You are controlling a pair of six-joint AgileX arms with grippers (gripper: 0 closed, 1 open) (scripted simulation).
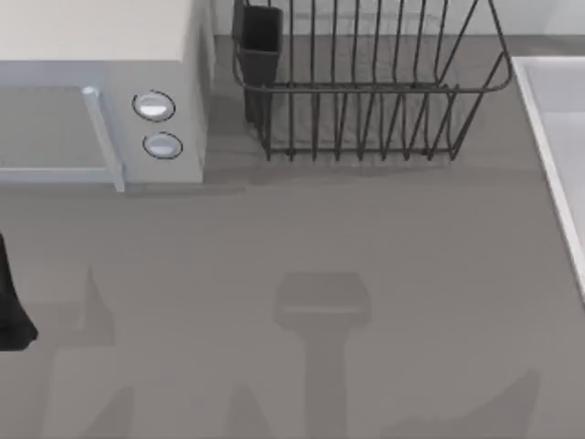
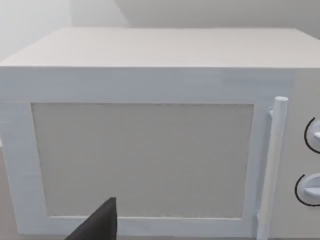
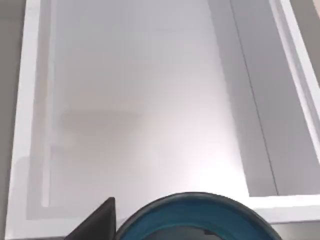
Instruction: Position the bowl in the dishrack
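Observation:
The bowl [image 3: 195,212] is blue with a thick rounded rim, and the right wrist view looks down on its near edge against a white basin. A dark part of my right gripper [image 3: 97,222] sits just beside that rim; whether it grips the bowl is not clear. The dishrack [image 1: 366,101], dark wire with thin upright bars and a dark cutlery cup [image 1: 260,41] at its left corner, stands at the back middle of the table and holds nothing. My left gripper [image 1: 13,306] is parked at the table's left edge, facing the microwave [image 2: 150,150].
A pale grey microwave [image 1: 101,91] with two round knobs [image 1: 154,106] and a closed door stands at the back left. A white sink basin [image 1: 558,137] runs along the right edge. Bare grey tabletop [image 1: 320,274] lies in front of the dishrack.

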